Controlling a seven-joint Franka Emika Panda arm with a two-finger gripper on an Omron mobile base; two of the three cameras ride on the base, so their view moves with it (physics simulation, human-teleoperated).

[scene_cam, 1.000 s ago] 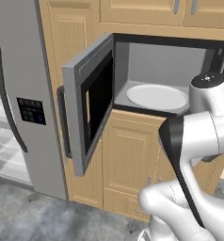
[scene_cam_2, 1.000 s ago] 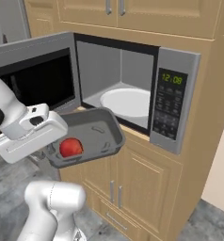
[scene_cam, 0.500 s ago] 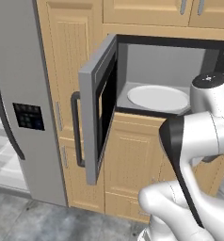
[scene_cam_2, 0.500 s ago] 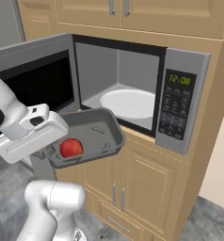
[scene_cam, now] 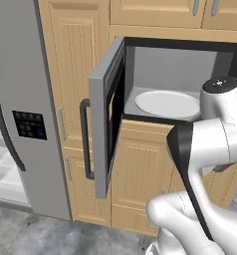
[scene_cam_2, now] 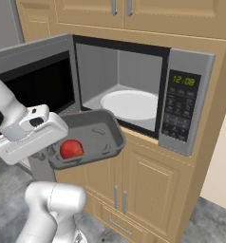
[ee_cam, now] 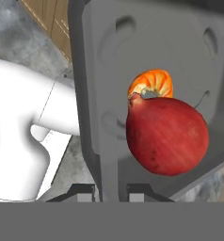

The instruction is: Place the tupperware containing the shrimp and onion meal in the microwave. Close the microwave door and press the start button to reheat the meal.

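Observation:
My gripper (ee_cam: 110,190) is shut on the near wall of the grey tupperware (scene_cam_2: 97,134), one fingertip on each side of the rim. Inside the tub lie a red onion (ee_cam: 165,136) and an orange shrimp (ee_cam: 152,83) touching it; the onion (scene_cam_2: 71,149) also shows in the right base view. The tub hangs level in front of the microwave (scene_cam_2: 134,71), just below and left of its opening. The microwave door (scene_cam_2: 36,78) stands wide open to the left, with its dark bar handle (scene_cam: 85,139) facing out. A white turntable plate (scene_cam_2: 129,104) lies in the cavity. The keypad strip (scene_cam_2: 180,111) is on the right.
A tall grey fridge (scene_cam: 16,99) with a long curved handle stands left of the microwave. Wooden cabinet doors (scene_cam_2: 134,190) sit below the microwave and more above it. The open door (scene_cam: 106,114) juts out beside the arm. Grey floor lies below.
The whole picture has shifted, so the base has driven; the microwave now sits larger and nearer in view. The tub stays in my gripper as before.

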